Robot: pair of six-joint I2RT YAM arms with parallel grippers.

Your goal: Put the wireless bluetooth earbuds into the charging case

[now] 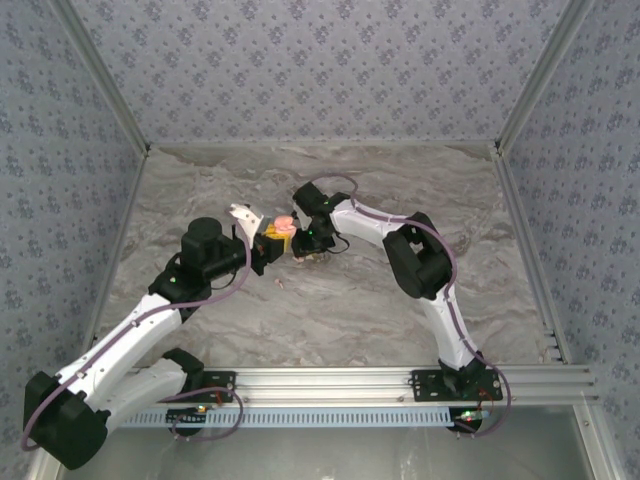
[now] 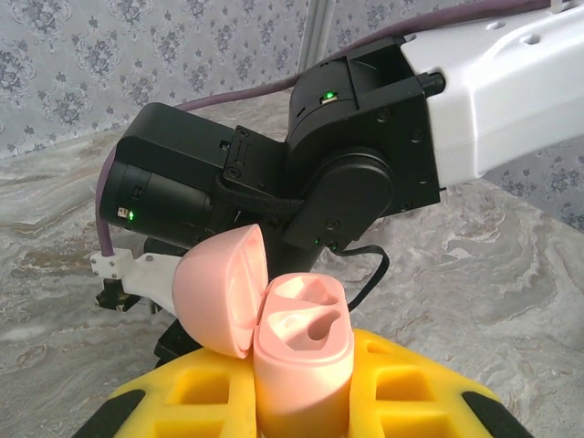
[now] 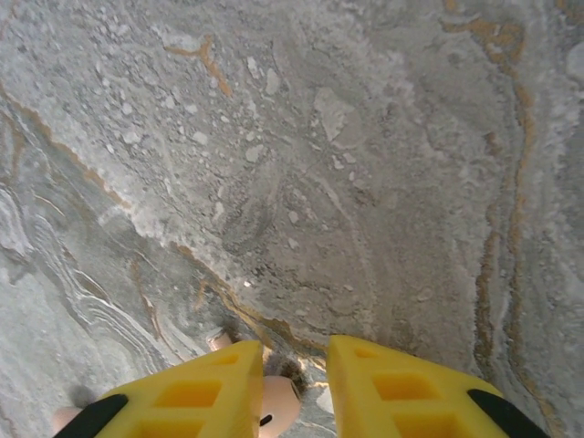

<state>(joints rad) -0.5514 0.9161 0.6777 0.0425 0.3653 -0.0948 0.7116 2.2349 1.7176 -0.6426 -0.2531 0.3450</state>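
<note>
My left gripper (image 2: 306,379) is shut on the pale pink charging case (image 2: 301,319), held upright between its yellow fingers (image 2: 401,388). The lid (image 2: 219,290) hangs open to the left and both sockets are empty. In the top view the case (image 1: 286,222) sits mid-table, with my left gripper (image 1: 274,236) beside it. My right gripper (image 1: 308,252) points down at the table just right of it. In the right wrist view, one of the pale pink earbuds (image 3: 276,403) lies between the jaws of my right gripper (image 3: 294,351). It touches the left finger (image 3: 196,392), with a gap to the right finger.
A small pink bit (image 3: 219,340) peeks out past the left fingertip, and another (image 3: 64,418) lies at the lower left. A pale speck (image 1: 281,282) lies on the marbled table (image 1: 400,180) in front of the grippers. The right arm's wrist (image 2: 356,173) looms close behind the case.
</note>
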